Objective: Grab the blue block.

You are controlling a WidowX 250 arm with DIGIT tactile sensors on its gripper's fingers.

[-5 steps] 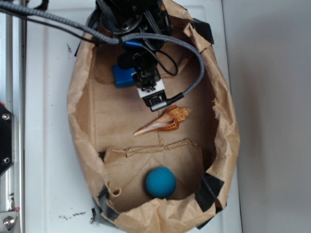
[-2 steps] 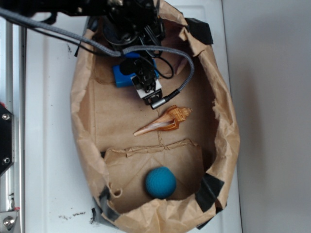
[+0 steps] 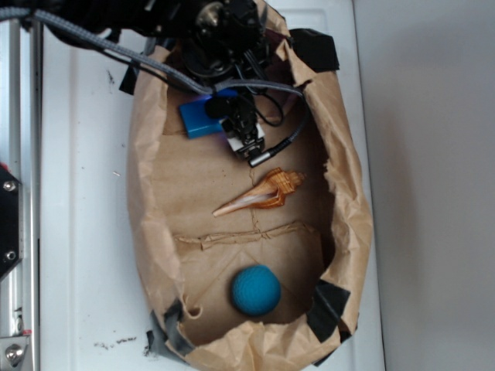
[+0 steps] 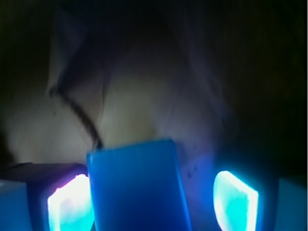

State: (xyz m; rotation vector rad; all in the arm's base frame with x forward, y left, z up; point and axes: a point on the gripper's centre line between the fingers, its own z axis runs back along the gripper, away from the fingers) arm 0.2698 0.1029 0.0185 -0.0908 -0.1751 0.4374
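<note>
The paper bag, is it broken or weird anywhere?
Yes. The paper bag is crumpled, its rim ragged and patched with dark tape. Inside, the blue block, seashell and ball look fine.

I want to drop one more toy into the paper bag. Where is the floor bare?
Bare patches: left of the seashell, below the blue block; right of the teal ball, toward the bag wall. The top end is crowded: the gripper, cable and block fill it.

Black arm [image 3: 220,35] with a white block and small black camera [image 3: 251,147] at its tip, grey braided cable [image 3: 100,46], thin black wires; fingertips [image 4: 233,199] glowing cyan.
</note>
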